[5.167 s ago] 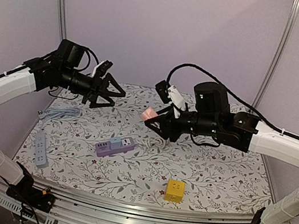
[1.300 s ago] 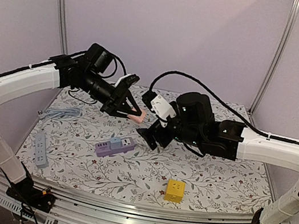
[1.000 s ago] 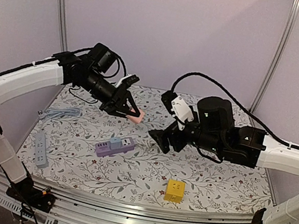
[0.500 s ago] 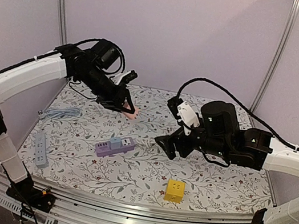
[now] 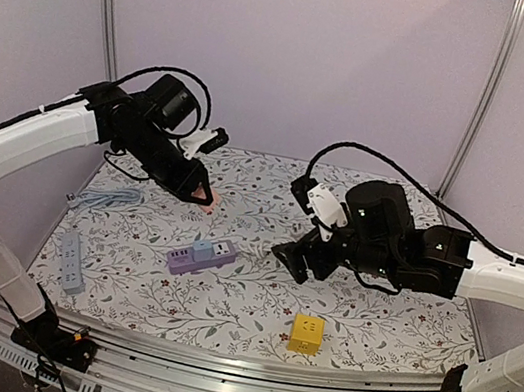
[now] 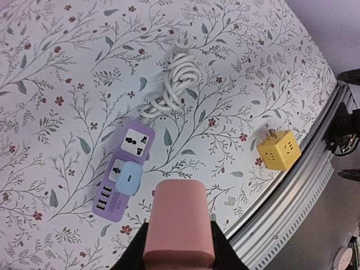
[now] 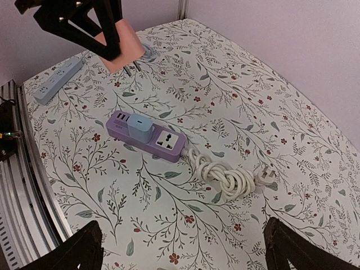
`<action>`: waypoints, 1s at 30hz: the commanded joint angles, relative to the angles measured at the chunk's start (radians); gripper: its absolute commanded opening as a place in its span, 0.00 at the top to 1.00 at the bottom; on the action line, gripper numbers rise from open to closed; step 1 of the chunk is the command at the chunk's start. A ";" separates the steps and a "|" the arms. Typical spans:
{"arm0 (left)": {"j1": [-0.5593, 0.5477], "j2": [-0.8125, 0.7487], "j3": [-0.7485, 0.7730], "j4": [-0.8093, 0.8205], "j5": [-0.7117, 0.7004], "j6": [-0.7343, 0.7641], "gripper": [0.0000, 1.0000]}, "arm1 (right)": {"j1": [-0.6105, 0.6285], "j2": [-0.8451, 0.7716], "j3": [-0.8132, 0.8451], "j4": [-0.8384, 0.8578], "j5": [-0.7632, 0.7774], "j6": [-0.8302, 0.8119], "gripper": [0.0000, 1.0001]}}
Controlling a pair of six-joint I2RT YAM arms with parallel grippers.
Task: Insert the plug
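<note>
The left claw is clamped narrow on the pink rounded plastic plug, with a black finger pressed to each flank, and it carries the plug in the air. From overhead the plug hangs above and a little behind the purple plastic power strip. From the wrist the strip lies just past the plug's face and slightly to its left. The strip lies flat on the flower-printed table cloth. A pale blue adapter fills its middle, and the free socket next to it, toward the cord end, is unoccupied. The white coiled cord trails off that same end, and a yellow plastic cube adapter sits well apart on the strip's near right. The right claw hovers to the right of the strip with its jaws spread wide and nothing between them. By my reading the pick-up is done. Still to do are lining the plug up over the free socket, bringing it down and pressing it home, so the task is roughly half finished. In the oldest picture the pink plug is at the tip of the right claw, and the left claw stands farther behind and to the left of the strip with nothing in it. Since then the plug has changed claws. Over the last half second the left claw has swung a little leftward and tipped more steeply down toward the strip, while the right claw has backed off to the strip's right.
</note>
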 commanded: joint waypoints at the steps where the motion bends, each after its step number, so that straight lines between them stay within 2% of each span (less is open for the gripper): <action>1: -0.022 -0.021 -0.008 -0.006 -0.101 0.121 1.00 | 0.000 0.028 0.005 -0.046 0.023 0.026 0.01; 4: -0.026 -0.010 0.005 -0.016 -0.111 0.178 1.00 | -0.004 0.041 0.007 -0.060 0.018 0.034 0.01; 12: -0.025 0.065 0.114 -0.093 -0.108 0.332 1.00 | -0.079 -0.002 -0.026 -0.056 -0.132 0.061 0.01; 16: -0.025 0.106 0.193 -0.133 -0.060 0.399 1.00 | -0.106 -0.026 -0.039 -0.071 -0.103 0.067 0.01; 22: -0.026 0.185 0.295 -0.203 -0.085 0.470 1.00 | -0.153 -0.027 -0.038 -0.150 -0.119 0.094 0.01; 30: -0.029 0.275 0.324 -0.241 -0.067 0.523 1.00 | -0.173 -0.056 -0.058 -0.177 -0.178 0.078 0.01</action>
